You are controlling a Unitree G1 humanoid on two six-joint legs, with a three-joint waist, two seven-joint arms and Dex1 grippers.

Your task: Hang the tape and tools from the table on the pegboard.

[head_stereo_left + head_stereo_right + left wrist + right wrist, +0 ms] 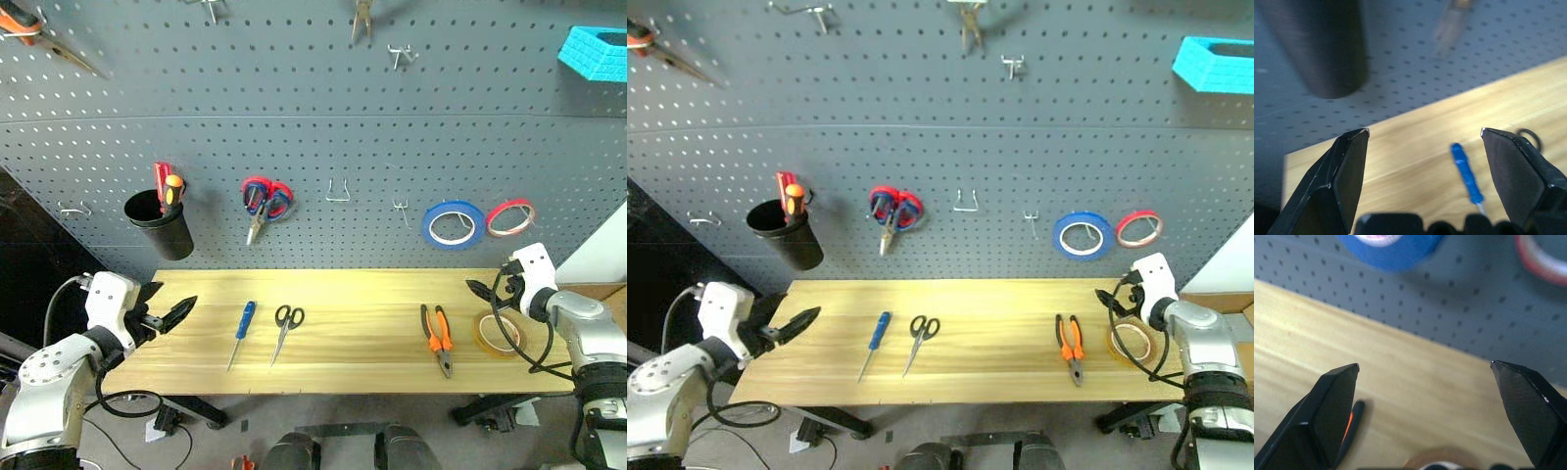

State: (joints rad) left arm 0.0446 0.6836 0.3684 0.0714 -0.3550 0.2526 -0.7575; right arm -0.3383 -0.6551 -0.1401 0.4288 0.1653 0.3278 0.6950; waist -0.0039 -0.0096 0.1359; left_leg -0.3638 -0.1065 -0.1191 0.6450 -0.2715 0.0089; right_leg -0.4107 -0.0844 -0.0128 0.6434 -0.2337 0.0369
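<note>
Now both my end effectors hang open and empty at the ends of the light yellowish wooden counter (362,338).

My left end effector (168,308) is near the slim blue-handled screwdriver (241,332) and black-handled scissors (286,329); my right end effector (480,290) is between the orange-and-black pliers (438,338) and thin yellow-tan tape ring (498,334), below the grey-blue perforated pegboard (323,127).

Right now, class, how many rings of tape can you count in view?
3: the blue tape ring and red tape ring hang on the pegboard; the tape lies on the table.
</note>
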